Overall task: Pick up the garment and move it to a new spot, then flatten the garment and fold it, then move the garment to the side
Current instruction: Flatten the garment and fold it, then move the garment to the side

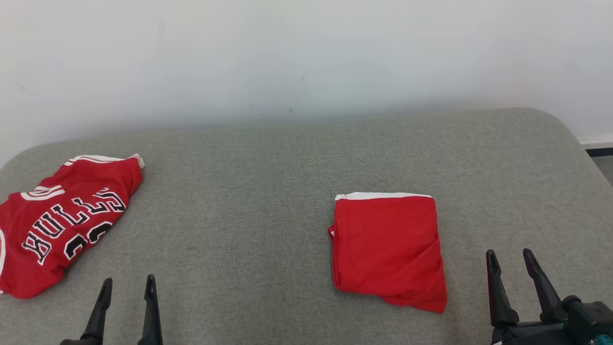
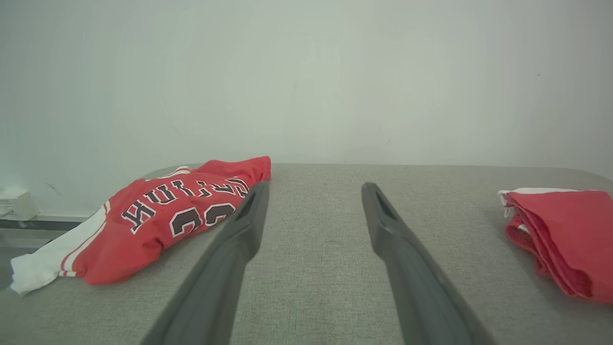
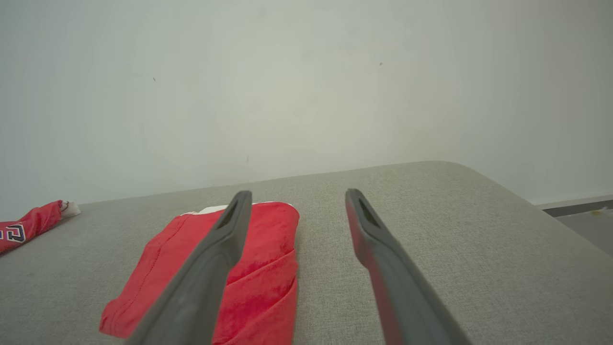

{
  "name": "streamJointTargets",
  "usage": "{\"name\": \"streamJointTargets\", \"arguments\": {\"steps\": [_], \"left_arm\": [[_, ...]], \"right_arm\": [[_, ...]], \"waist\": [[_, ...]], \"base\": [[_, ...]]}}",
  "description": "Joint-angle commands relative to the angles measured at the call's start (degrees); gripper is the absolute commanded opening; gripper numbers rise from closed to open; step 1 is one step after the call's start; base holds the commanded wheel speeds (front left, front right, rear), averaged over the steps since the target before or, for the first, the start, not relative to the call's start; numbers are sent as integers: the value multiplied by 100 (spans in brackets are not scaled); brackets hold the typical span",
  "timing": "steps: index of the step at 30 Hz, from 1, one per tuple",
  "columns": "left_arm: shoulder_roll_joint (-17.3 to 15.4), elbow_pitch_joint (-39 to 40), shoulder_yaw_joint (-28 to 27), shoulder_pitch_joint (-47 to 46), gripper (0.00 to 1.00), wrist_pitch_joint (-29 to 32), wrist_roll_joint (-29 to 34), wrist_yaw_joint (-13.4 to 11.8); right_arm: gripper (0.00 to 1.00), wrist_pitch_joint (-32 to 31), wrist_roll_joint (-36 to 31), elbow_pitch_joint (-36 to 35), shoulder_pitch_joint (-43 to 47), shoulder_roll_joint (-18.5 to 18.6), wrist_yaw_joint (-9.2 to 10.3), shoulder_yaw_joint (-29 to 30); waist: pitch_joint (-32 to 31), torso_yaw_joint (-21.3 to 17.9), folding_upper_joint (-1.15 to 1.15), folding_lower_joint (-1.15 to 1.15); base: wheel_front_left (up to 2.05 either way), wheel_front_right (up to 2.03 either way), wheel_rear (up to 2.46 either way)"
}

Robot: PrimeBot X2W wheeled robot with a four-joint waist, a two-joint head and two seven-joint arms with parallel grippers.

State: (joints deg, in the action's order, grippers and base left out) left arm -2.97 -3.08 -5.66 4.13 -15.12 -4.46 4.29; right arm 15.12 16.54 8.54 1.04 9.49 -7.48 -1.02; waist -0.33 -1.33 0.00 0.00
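Our folded red garment (image 1: 388, 249) lies right of centre on the fabric-covered desk (image 1: 249, 191), apparently set aside as finished. The left pincer (image 1: 129, 279) and right pincer (image 1: 508, 252) hover released and empty at the near edge. A crumpled jersey (image 1: 62, 220) lies far left.

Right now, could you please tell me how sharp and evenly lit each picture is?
Head view: soft, even light, the folded red garment crisp with hardly any shadow. Left wrist view: the left gripper blurs up close, the jersey lettering readable. Right wrist view: the right gripper blurs likewise.
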Motion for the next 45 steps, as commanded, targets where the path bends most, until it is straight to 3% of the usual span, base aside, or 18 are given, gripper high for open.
{"name": "streamJointTargets", "arguments": {"steps": [1, 30, 45], "left_arm": [[-7, 28, -14, 60, 100, -3, 43, -12], [-8, -34, 130, 27, 100, -3, -23, 142], [0, -163, 314, -300, 100, -3, -55, 172]], "right_arm": [[100, 3, -32, -5, 40, -17, -1, 12], [100, 3, 106, 309, -117, 49, -1, -135], [100, -417, 404, 1629, -1430, 600, -1, -661]], "waist": [[-5, 20, 0, 0], [-23, 167, 0, 0], [331, 528, 0, 0]], "base": [[0, 0, 0], [0, 0, 0], [0, 0, 0]]}}
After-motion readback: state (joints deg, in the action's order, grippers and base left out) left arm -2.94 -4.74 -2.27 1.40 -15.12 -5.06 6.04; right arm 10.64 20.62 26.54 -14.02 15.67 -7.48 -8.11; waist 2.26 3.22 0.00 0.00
